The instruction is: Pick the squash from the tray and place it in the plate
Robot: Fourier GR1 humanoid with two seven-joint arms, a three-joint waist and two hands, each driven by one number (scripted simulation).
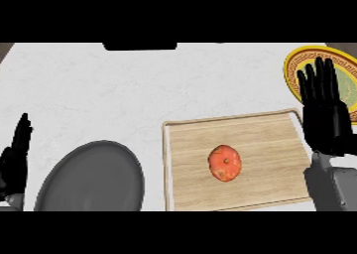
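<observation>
Head view: the squash (224, 162) lies mid-tray (183, 168) as the right hand (327, 116) hovers open-fingered beside it; the left hand (13, 158) rests open. The round squash could roll from a shallow grasp, missing the plate (90, 181).

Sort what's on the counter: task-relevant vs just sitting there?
Belongs to the job:
squash, lying on the wooden tray
yellow patterned plate, far right
right hand, open, by the tray's right edge

Lying about:
grey dish, left of the tray
left hand, resting at the left edge
</observation>
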